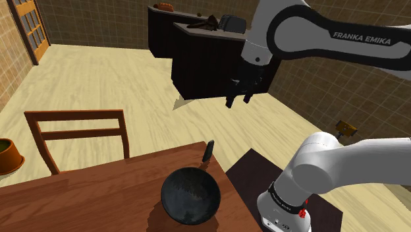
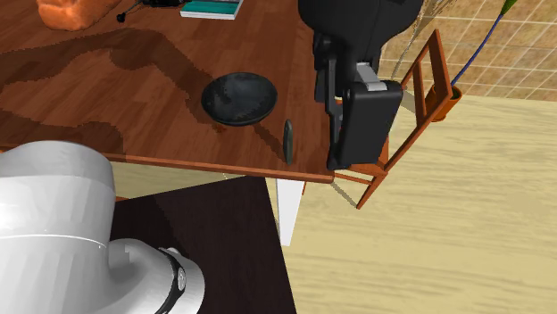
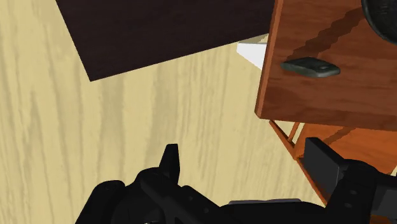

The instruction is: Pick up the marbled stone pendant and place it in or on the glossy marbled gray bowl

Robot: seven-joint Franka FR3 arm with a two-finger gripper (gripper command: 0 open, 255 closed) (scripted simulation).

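At the corner of the reddish-brown wooden table (image 1: 79, 198) closest to the dark brown box stand (image 1: 253, 165), locate the small dark grey flat oval pendant (image 1: 208, 151), standing upright on its edge. Further in from that corner, near the pendant but apart from it, note the round glossy dark grey mottled bowl (image 1: 191, 194), mouth up. In the second exterior view, confirm the pendant (image 2: 288, 141) between the bowl (image 2: 238, 97) and the table edge. High over the pale plank floor (image 1: 118, 79), off the table and well apart from the pendant, observe the all-black two-finger gripper (image 1: 239, 100), pointing down. In the wrist view, read the gripper (image 3: 248, 162) as spread: fingers (image 3: 170, 159) wide apart, only floor between them, no contact with the pendant (image 3: 310, 66) on the table beyond. At the table's far edge in the shoulder view, see the brown wooden slat-back chair (image 1: 79, 135), drawn up close
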